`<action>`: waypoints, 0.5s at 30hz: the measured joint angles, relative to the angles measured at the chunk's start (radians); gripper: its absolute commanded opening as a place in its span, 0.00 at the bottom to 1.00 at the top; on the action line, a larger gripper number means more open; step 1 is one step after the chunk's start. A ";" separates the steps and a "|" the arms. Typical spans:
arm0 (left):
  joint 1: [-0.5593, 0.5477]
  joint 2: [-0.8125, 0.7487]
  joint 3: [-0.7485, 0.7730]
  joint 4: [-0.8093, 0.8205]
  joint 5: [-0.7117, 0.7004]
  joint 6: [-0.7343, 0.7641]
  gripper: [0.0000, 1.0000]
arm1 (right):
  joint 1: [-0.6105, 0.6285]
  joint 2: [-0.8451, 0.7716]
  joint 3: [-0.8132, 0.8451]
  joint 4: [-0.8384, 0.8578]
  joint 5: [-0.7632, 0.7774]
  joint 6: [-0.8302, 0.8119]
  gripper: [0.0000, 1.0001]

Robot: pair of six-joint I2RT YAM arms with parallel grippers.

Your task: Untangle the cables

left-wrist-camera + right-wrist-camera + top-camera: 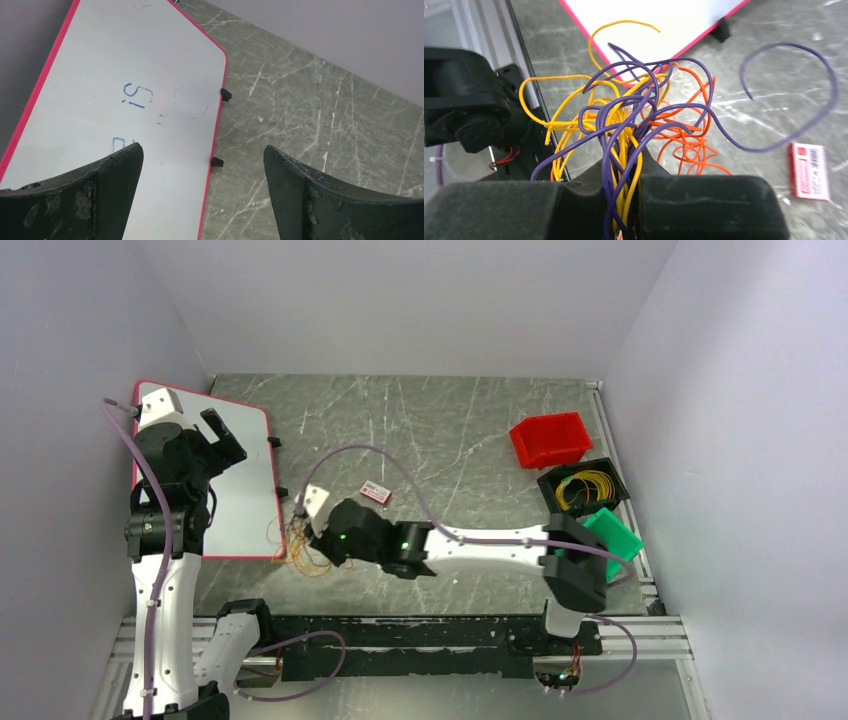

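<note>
The right gripper (621, 175) pinches the cables (624, 125) (judged light, springy, snag-prone) beside the whiteboard (125, 60); the left gripper (202, 165), over it, stands wide and empty. Take one loose end.

left claw (202, 152) wide open | right claw (621, 187) pinched closed

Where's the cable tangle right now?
Top view, left of centre: the cable tangle sits at the near right corner of the whiteboard, pinched in the right gripper.
</note>
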State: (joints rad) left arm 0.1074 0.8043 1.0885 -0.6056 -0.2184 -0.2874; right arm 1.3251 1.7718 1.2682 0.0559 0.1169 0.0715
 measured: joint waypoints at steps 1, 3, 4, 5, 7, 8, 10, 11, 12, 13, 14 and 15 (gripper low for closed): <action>0.000 0.001 0.000 0.002 0.002 -0.001 0.93 | -0.011 -0.040 -0.018 0.000 0.012 0.006 0.00; 0.000 0.003 0.000 0.003 0.011 -0.002 0.95 | -0.034 -0.102 -0.045 0.000 0.027 0.020 0.00; 0.000 0.003 0.000 0.005 0.021 -0.001 0.96 | -0.050 -0.134 -0.061 -0.002 0.034 0.027 0.00; 0.000 0.000 -0.005 0.015 0.030 0.000 0.98 | -0.067 -0.164 -0.077 -0.003 0.041 0.035 0.00; 0.000 -0.008 -0.019 0.041 0.059 0.005 1.00 | -0.105 -0.220 -0.112 -0.013 0.060 0.047 0.00; 0.001 -0.010 -0.024 0.052 0.085 0.011 1.00 | -0.127 -0.245 -0.129 -0.020 0.065 0.056 0.00; 0.000 -0.005 -0.024 0.077 0.150 0.023 1.00 | -0.169 -0.298 -0.168 -0.043 0.076 0.075 0.00; 0.000 0.001 -0.024 0.092 0.186 0.031 1.00 | -0.210 -0.322 -0.185 -0.053 0.079 0.084 0.00; 0.000 0.008 -0.024 0.103 0.219 0.035 1.00 | -0.238 -0.346 -0.203 -0.064 0.081 0.091 0.00; 0.000 0.016 -0.024 0.113 0.245 0.039 1.00 | -0.267 -0.371 -0.222 -0.077 0.084 0.099 0.00; 0.000 0.027 -0.024 0.121 0.273 0.043 1.00 | -0.292 -0.392 -0.238 -0.093 0.087 0.106 0.00; 0.000 0.036 -0.024 0.126 0.293 0.045 1.00 | -0.315 -0.413 -0.251 -0.108 0.093 0.110 0.00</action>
State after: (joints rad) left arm 0.1074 0.8402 1.0645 -0.4793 0.0750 -0.2420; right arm 1.0096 1.3586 1.0168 -0.0521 0.2096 0.1818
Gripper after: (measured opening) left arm 0.997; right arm 0.107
